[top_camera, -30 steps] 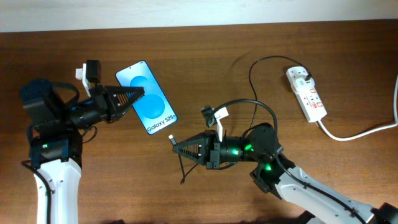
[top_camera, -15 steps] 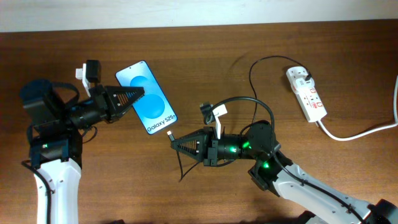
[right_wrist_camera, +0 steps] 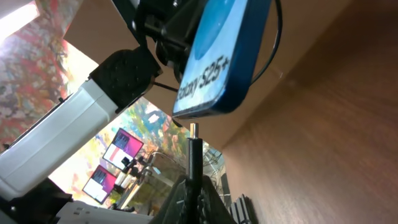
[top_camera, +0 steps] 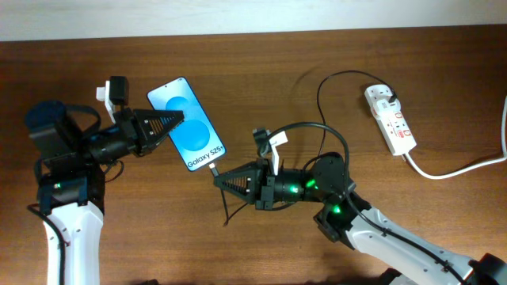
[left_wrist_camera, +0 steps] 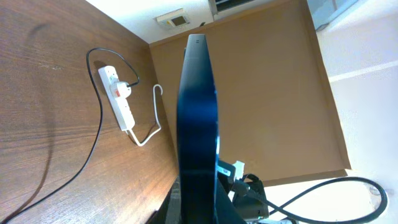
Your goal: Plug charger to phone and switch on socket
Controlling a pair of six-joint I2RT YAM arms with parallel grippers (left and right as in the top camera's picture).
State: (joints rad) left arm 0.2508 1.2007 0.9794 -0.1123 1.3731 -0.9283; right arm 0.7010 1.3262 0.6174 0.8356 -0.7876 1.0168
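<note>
My right gripper [top_camera: 219, 180] is clamping the charger [right_wrist_camera: 193, 149] tip and aiming it along the phone's [right_wrist_camera: 219, 56] long axis, just short of its bottom edge, while my left gripper [top_camera: 176, 121] is clenching the phone's side, socket [top_camera: 390, 119] lying well apart beyond.

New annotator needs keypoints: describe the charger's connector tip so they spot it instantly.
Over the wooden table, left of centre, find the blue-screened phone. Just beyond its bottom edge, the right gripper pinches the connector tip: short, metal-ended, on the thin black charger cable, unlike the thick white cord.
</note>
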